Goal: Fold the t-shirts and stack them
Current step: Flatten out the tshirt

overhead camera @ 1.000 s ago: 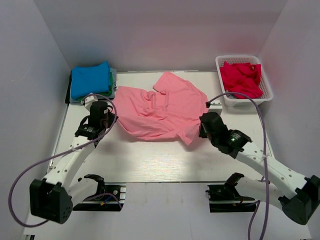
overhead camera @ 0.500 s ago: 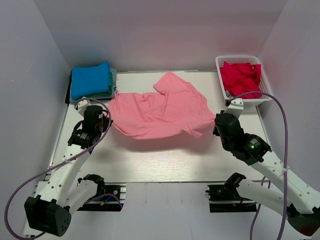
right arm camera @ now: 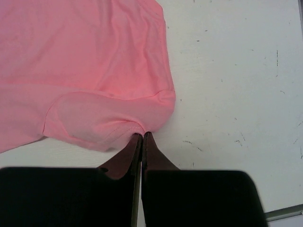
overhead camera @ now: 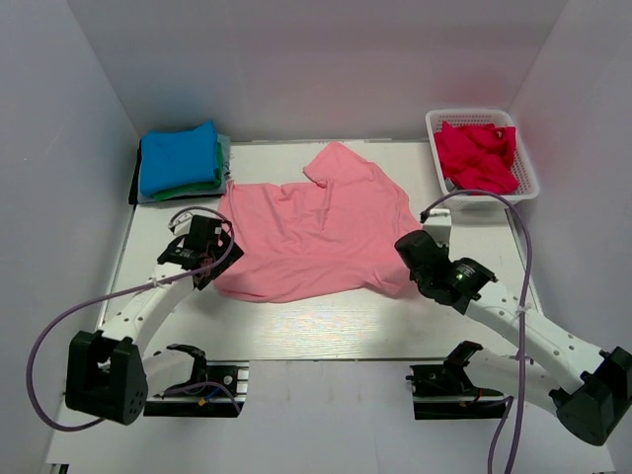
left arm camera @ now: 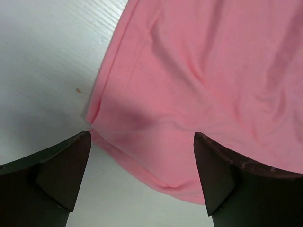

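Nearest the arm bases, the overhead view hides both sets of fingertips under the wrists; only the wrist cameras show them. The left gripper (left arm camera: 142, 138) stands spread wide over the near-left hem corner of the salmon pink t-shirt (overhead camera: 316, 222), which lies flat on the white table (overhead camera: 326, 321). The right gripper (right arm camera: 142, 135) is pressed together, nipping a puckered fold at the shirt's near-right edge. Farther back, a folded blue t-shirt (overhead camera: 178, 156) mostly covers a green t-shirt (overhead camera: 202, 186). The crimson red t-shirt (overhead camera: 476, 156) lies crumpled in the white lattice basket (overhead camera: 525, 176).
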Robot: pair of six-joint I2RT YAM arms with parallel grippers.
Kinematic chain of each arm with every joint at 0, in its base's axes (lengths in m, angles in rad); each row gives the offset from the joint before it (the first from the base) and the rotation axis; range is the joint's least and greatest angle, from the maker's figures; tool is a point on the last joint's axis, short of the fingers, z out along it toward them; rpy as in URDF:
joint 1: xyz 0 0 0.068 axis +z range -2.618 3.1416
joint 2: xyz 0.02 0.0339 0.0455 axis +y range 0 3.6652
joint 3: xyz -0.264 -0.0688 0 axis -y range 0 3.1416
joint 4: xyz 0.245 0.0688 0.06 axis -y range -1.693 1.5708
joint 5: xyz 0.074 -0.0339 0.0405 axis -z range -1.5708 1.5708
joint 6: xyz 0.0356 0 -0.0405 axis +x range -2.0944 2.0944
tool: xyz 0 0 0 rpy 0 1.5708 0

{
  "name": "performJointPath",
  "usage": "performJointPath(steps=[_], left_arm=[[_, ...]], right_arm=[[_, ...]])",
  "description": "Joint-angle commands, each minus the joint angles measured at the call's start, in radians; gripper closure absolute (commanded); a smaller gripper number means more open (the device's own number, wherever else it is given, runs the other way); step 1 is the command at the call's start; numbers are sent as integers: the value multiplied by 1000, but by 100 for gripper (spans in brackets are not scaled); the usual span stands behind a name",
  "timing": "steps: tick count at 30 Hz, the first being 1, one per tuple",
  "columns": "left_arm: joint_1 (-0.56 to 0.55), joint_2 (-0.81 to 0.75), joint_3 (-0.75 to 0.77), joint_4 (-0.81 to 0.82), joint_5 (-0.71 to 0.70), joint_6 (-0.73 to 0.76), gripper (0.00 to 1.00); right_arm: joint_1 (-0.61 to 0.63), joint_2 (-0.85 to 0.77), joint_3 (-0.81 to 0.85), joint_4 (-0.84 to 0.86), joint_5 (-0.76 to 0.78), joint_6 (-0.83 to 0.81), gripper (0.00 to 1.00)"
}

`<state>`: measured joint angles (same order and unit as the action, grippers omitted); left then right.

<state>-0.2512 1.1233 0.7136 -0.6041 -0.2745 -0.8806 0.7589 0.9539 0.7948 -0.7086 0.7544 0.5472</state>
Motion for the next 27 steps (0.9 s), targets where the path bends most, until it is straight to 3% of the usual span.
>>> performJointPath(steps=[1, 11, 14, 17, 22, 23, 27], left_arm=[[-2, 4, 10, -28, -14, -11, 0], [-11, -104, -141, -88, 146, -20, 0], [-11, -175, -183, -147, 136, -84, 0], [-11, -235, -229, -158, 112, -93, 7], [-11, -163, -252, -99, 92, -93, 11], [-11, -140, -252, -74, 83, -93, 15], [-11, -39, -209, -48, 38, -93, 16]], right_arm=[[-10, -3, 11, 23, 17, 25, 100], [-39, 60, -3, 78, -7, -26, 100], [-47, 62, -6, 92, -20, -29, 100], [-56, 57, -9, 110, -33, -42, 100], [-69, 62, -2, 120, -53, -55, 100], [-67, 63, -2, 126, -58, -56, 100], [-75, 59, -2, 127, -67, -55, 100]])
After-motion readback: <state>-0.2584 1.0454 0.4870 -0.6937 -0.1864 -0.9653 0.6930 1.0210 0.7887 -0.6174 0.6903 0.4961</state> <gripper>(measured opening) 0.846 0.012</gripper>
